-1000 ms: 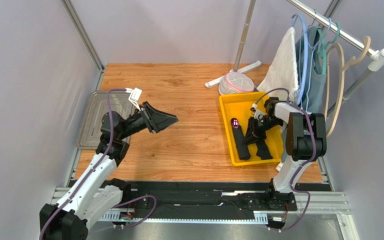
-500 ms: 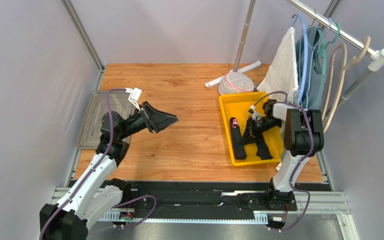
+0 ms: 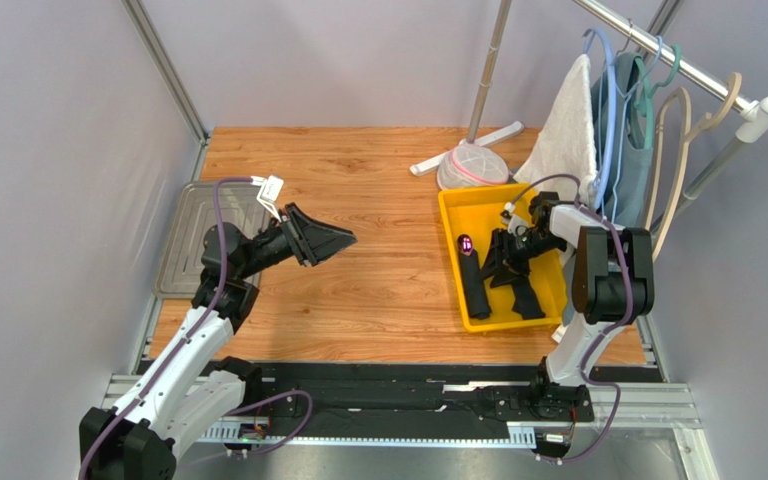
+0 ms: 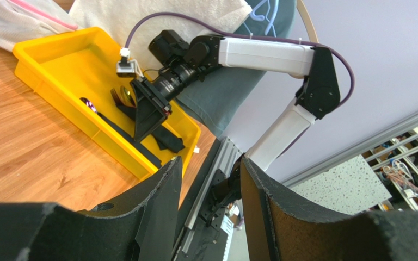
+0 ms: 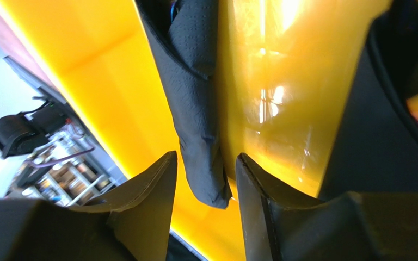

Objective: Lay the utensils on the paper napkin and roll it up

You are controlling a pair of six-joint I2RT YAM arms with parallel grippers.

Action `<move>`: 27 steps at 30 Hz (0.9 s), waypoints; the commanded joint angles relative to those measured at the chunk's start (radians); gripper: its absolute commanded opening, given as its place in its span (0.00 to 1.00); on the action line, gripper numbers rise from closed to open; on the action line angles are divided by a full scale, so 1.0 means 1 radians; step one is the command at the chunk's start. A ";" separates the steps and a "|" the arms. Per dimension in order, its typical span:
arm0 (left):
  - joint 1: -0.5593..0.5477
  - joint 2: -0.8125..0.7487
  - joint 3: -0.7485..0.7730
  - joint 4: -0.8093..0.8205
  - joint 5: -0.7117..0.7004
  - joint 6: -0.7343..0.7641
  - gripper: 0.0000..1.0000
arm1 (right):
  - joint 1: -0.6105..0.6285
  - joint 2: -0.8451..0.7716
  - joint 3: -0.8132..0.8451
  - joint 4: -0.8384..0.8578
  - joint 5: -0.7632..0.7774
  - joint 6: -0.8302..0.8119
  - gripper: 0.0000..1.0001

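- While the left gripper (image 3: 346, 238) hung over the wooden table (image 3: 378, 300), well left of the yellow tray (image 3: 478, 205), its jaws stood apart with nothing in them.
- A purple-headed spoon (image 3: 466, 244) lay along the tray's left side.
- The right gripper (image 5: 207, 163) was down in the tray with its jaws parted, and the end of the paper napkin (image 5: 195, 109) sat loose between them.

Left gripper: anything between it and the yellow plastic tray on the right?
No. The top external view shows only bare wooden tabletop between the left gripper and the yellow plastic tray. The left wrist view agrees.
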 commanded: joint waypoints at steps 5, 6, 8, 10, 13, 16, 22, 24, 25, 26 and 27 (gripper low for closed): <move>-0.001 -0.015 -0.006 0.013 0.005 0.023 0.52 | 0.004 -0.128 0.044 0.020 0.134 -0.008 0.49; -0.001 -0.015 -0.006 0.011 0.004 0.028 0.52 | 0.002 -0.134 0.047 0.018 0.136 -0.011 0.49; -0.001 -0.015 -0.004 0.005 0.004 0.034 0.52 | 0.005 -0.152 0.053 0.018 0.128 -0.015 0.49; -0.001 -0.015 -0.003 -0.013 0.004 0.047 0.52 | 0.014 -0.171 0.066 0.022 0.128 -0.027 0.51; -0.001 -0.019 0.003 -0.059 0.005 0.080 0.53 | 0.031 -0.197 0.093 0.015 0.124 -0.034 0.54; 0.001 -0.027 0.013 -0.130 0.004 0.123 0.56 | 0.050 -0.218 0.126 0.008 0.119 -0.029 0.61; 0.008 -0.007 0.100 -0.387 0.025 0.294 0.71 | 0.152 -0.281 0.214 -0.018 0.113 -0.021 0.85; 0.021 0.010 0.164 -0.532 0.042 0.383 0.77 | 0.191 -0.309 0.249 -0.031 0.107 -0.021 0.91; 0.027 0.024 0.186 -0.577 0.048 0.411 0.78 | 0.205 -0.318 0.261 -0.035 0.108 -0.024 0.98; 0.044 0.027 0.224 -0.620 0.050 0.438 0.79 | 0.220 -0.327 0.293 -0.041 0.116 -0.027 1.00; 0.056 0.033 0.245 -0.703 0.053 0.490 0.79 | 0.249 -0.336 0.310 -0.057 0.117 -0.046 1.00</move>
